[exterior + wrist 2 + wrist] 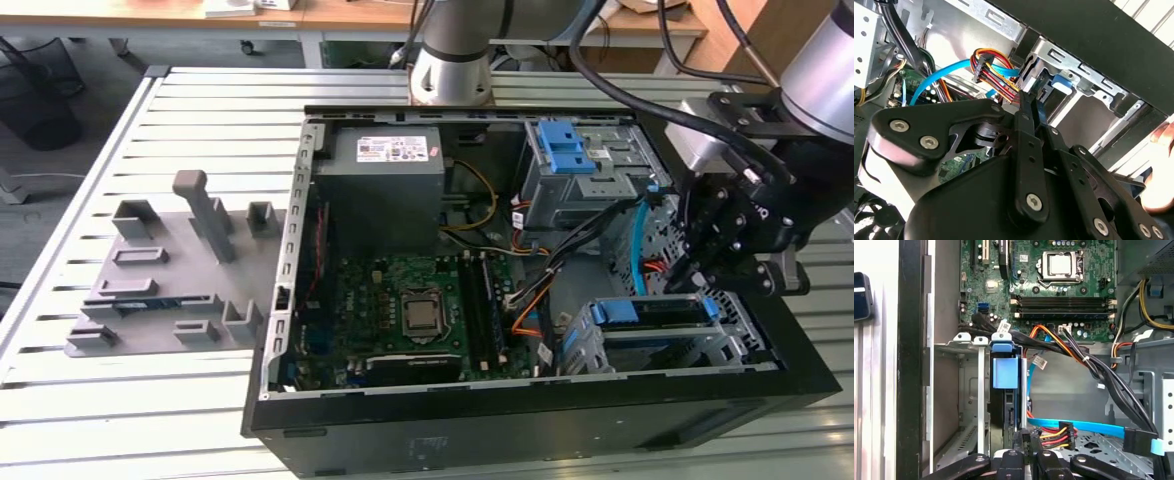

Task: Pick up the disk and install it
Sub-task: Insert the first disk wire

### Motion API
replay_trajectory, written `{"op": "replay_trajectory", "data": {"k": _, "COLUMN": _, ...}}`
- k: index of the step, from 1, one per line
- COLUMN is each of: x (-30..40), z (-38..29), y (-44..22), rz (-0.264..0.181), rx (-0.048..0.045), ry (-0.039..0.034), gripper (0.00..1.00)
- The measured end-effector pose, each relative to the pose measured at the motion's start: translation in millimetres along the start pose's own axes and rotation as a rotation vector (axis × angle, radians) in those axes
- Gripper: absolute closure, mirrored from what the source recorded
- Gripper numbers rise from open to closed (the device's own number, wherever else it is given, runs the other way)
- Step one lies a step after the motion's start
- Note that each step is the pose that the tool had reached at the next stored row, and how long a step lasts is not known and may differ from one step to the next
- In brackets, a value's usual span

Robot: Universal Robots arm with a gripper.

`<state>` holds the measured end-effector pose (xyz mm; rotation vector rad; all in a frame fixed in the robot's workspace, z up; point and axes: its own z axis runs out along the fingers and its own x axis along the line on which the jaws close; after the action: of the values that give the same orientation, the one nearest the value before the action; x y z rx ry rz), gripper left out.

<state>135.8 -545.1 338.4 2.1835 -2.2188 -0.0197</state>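
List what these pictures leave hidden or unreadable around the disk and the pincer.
- Disk: in the first wrist view, edge-on in the cage; its label face is hidden by the bracket and cage wall.
- Pincer: in the exterior view, its fingertips are lost against dark linkages.
- Cage: in the second wrist view, the pincer body blocks its lower part.

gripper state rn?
Gripper: over the drive bay at the disk seated in it; nearly shut.

Open computer case (534, 420) beside grey fixture (167, 275) on slatted table (80, 400).
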Motion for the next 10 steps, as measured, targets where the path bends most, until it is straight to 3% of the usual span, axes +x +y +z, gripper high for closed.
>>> {"op": "replay_trajectory", "data": {"k": 10, "x": 7.1, "z": 3.2, "y": -0.3, "rz": 0.004, "rx": -0.001, "ry": -0.0001, "gripper": 0.84}}
